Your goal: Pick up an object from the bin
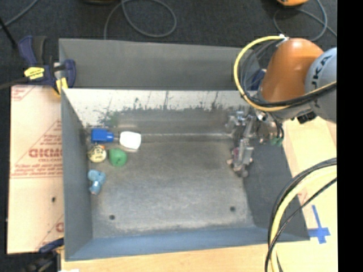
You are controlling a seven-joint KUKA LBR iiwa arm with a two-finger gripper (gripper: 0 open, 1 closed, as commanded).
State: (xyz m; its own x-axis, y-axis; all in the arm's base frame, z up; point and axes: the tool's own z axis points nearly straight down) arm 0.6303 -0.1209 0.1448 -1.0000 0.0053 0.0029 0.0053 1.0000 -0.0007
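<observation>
Nothing's picked yet: the gripper (pixel 243 162) is hanging low at the bin's (pixel 170 208) right side, can't tell if it's open or closed, while the blue block (pixel 101 135), white block (pixel 130 140) and green lump (pixel 118 158) are sitting well apart from it, far left.

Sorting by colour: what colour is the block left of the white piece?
The block is blue; camera view.

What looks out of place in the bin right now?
Nothing is spilled or broken. One mismatch: the tool hangs near the right wall of the bin over bare floor, while all five things, a blue block, white block, yellowish disc, green piece and pale blue piece, huddle by the left wall.
</observation>
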